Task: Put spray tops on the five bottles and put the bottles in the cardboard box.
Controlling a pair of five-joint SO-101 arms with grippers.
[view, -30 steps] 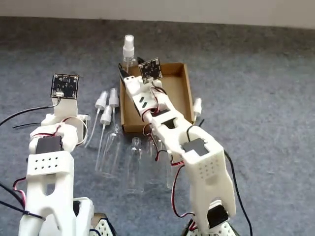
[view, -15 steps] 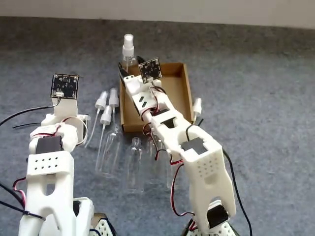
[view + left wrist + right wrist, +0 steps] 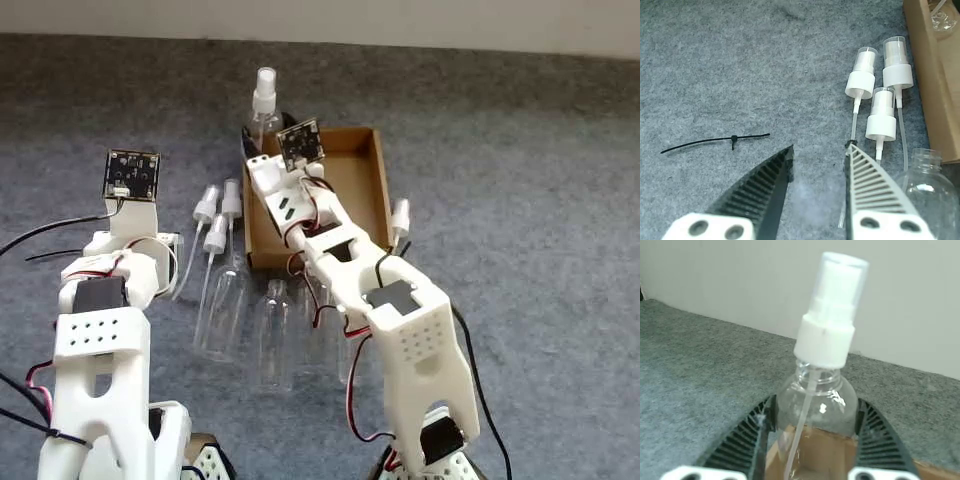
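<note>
Bottle between opening jaws of right claw (image 3: 814, 412), just below the shoulder; judged light, slick, stiff plastic, easily tipped.

The grey felt-like table covering (image 3: 520, 180) carries an open brown cardboard box (image 3: 384, 195), with three loose white plastic spray tops (image 3: 215, 236) just beside its left wall and a fourth white spray top (image 3: 401, 215) just beside its right wall. Clear uncapped plastic bottles (image 3: 272, 330) lie side by side before the box, apparently four, an arm hiding part of the row. A thin black cable tie (image 3: 715, 142) lies apart from the spray tops.
</note>
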